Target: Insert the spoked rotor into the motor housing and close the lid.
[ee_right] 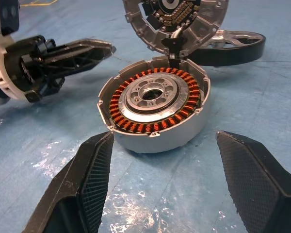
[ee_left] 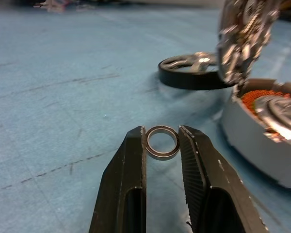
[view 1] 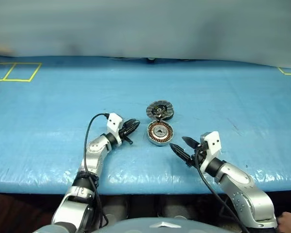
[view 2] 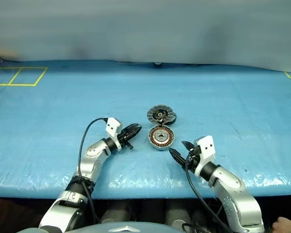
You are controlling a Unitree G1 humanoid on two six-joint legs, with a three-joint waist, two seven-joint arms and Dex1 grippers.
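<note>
Three parts of the motor sit together on the blue cover of the tabletop, a little nearer its front edge than its far edge and about midway between its sides. The spoked rotor (ee_left: 190, 71) lies flat on the cover behind the motor housing (ee_right: 155, 110), toward the far edge, partly hidden by the raised lid (ee_right: 174, 19); it is not yet in the housing. The housing rests with its copper windings facing up, open and ready to take the rotor. The lid stands tilted up from the housing's far edge, where the two join, inner face toward the robot, so the cavity is left clear.

The left gripper (ee_left: 163, 143) sits just beside the housing on its left side, fingers pressed in on a small metal ring (ee_left: 163, 142), pinched across its rim and held off the cover. Judgement: this ring is a separate piece taken clear of the assembly.

The right gripper (ee_right: 160, 160) hovers on the near side of the housing, fingers spread wide, holding nothing, seemingly lined up to steady or grasp the casing.
</note>
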